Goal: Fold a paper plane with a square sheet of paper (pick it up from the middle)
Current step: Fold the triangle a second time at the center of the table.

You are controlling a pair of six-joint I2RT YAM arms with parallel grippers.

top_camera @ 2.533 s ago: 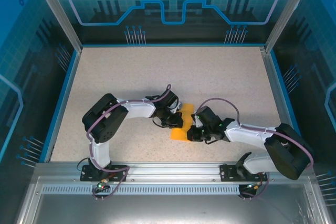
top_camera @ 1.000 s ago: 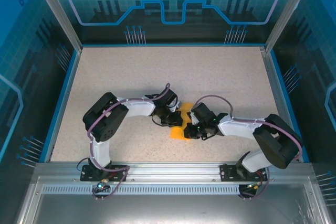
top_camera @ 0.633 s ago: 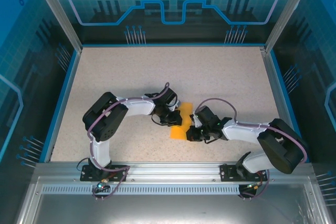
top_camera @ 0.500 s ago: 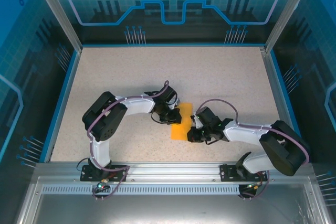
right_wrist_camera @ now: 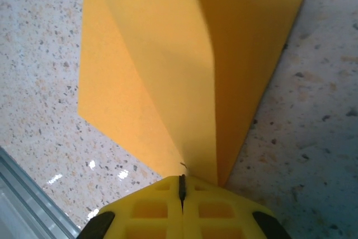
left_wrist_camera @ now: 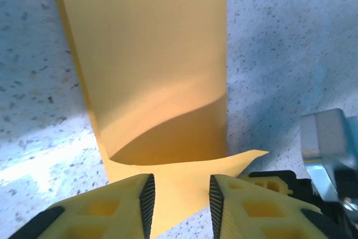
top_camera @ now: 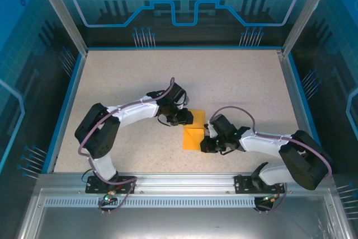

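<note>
Two arms reach in over the speckled desk [top_camera: 123,76] and meet near its middle. Compared with half a second ago, the left arm [top_camera: 131,113] lies longer, with its elbow swung out to the left. The right arm [top_camera: 268,141] sits much as it did. Between them, a little toward the near edge, lies the orange sheet of paper [top_camera: 193,137]. More of it shows than before, because the left hand [top_camera: 187,118] has drawn back to its far left corner. The right hand [top_camera: 206,140] is at the sheet's right edge.

From above the layout is plain, but how either hand's jaws stand is not. The left wrist view settles it for the left hand. Its yellow fingers [left_wrist_camera: 126,208] stand apart, having parted within the last second. A curled-up edge of the sheet lies below them, and the rest runs away flat over the desk. The right wrist view shows that hand's fingers [right_wrist_camera: 151,208] pressed together to a thin seam, clamped on the sheet. A flap's lifted edge runs away from the seam, and the lower layer of paper lies in shade beyond it.
</note>
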